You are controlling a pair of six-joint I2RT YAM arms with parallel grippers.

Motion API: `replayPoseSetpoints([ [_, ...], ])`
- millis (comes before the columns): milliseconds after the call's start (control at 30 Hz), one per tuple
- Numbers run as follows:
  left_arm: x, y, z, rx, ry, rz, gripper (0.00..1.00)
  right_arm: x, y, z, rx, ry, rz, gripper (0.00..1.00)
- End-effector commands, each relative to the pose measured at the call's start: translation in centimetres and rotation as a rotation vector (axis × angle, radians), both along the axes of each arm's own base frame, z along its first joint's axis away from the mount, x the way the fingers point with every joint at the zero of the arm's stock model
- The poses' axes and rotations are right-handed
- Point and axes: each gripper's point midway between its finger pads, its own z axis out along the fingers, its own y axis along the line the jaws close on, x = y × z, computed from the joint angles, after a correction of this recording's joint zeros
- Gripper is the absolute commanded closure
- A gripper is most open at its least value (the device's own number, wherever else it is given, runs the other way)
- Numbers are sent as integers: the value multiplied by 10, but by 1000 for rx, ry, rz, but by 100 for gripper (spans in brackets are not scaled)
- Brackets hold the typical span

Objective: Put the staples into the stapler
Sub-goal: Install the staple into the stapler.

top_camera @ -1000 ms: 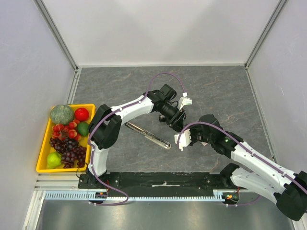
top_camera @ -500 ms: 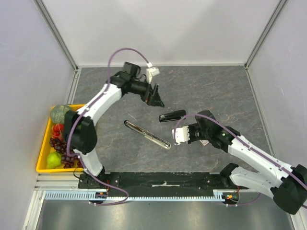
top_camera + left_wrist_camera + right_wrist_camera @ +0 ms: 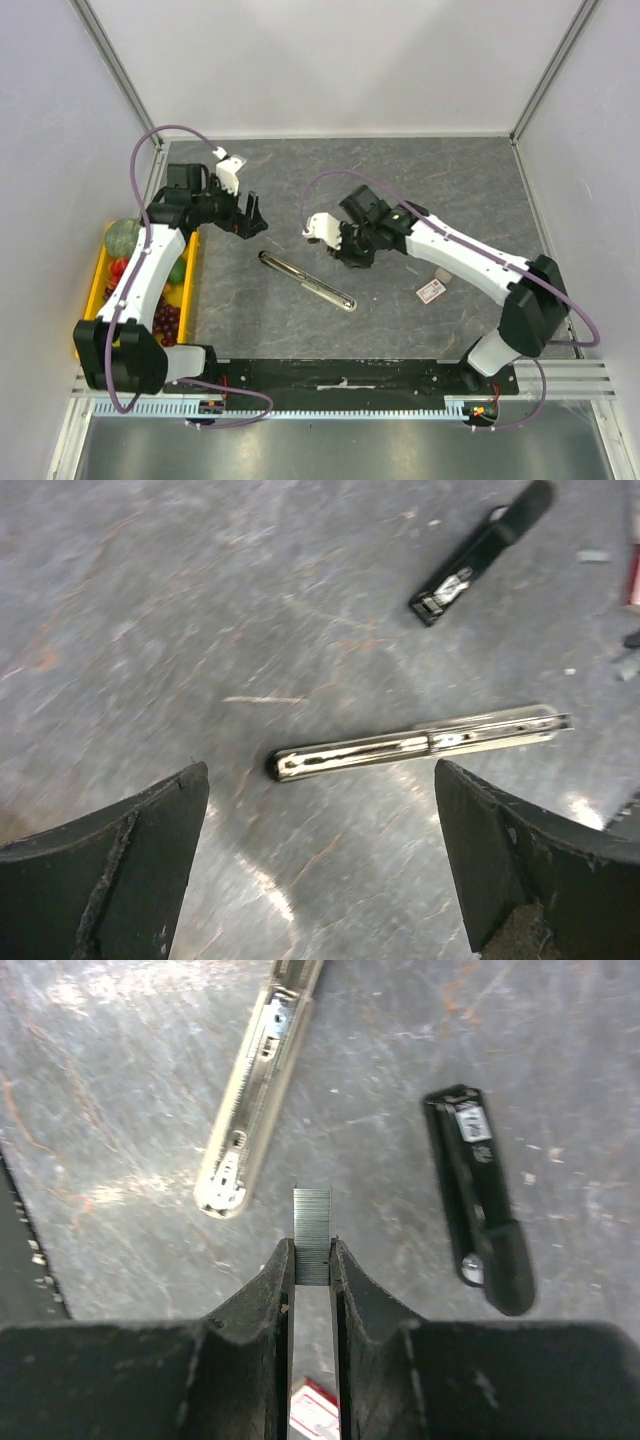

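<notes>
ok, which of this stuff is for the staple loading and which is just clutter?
For the job:
staple strip, pinched in the right gripper
metal stapler rail
black stapler body
staple box

Lying about:
yellow tray
fruit in it

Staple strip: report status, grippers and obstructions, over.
Right gripper shut on staple strip. Left gripper open, empty, clear to the left. Silver rail and black stapler body lie apart on table; nothing blocking.
</notes>
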Motion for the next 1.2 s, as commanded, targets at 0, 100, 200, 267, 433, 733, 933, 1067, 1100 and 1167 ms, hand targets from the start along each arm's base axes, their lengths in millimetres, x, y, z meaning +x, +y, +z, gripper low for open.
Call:
replayPoseSetpoints([
  [0, 12, 37, 13, 148, -171, 99, 0, -28, 13, -15, -56, 185, -86, 79],
  [100, 17, 52, 9, 205, -200, 157, 0, -28, 20, -21, -103, 174, -105, 78],
  [200, 21, 56, 8, 219, -223, 164, 0, -33, 27, -23, -127, 173, -104, 77],
  [267, 23, 59, 4, 234, -227, 174, 0, -41, 31, -29, -150, 176, -93, 75],
  [433, 28, 63, 5, 241, -252, 199, 0, -51, 31, -52, -198, 204, -101, 74],
  [733, 26, 77, 20, 244, -308, 262, 0, -56, 27, -72, -219, 238, -124, 74],
  [933, 29, 82, 18, 230, -289, 293, 1, -54, 33, -83, -233, 265, -134, 74],
  [1067, 29, 81, 12, 219, -276, 291, 0, -54, 31, -89, -251, 272, -139, 74],
  [1100, 29, 81, 10, 218, -275, 292, 0, -53, 31, -89, -250, 269, -143, 74],
  [1167, 29, 80, 10, 210, -277, 288, 0, -50, 31, -87, -247, 262, -153, 74],
])
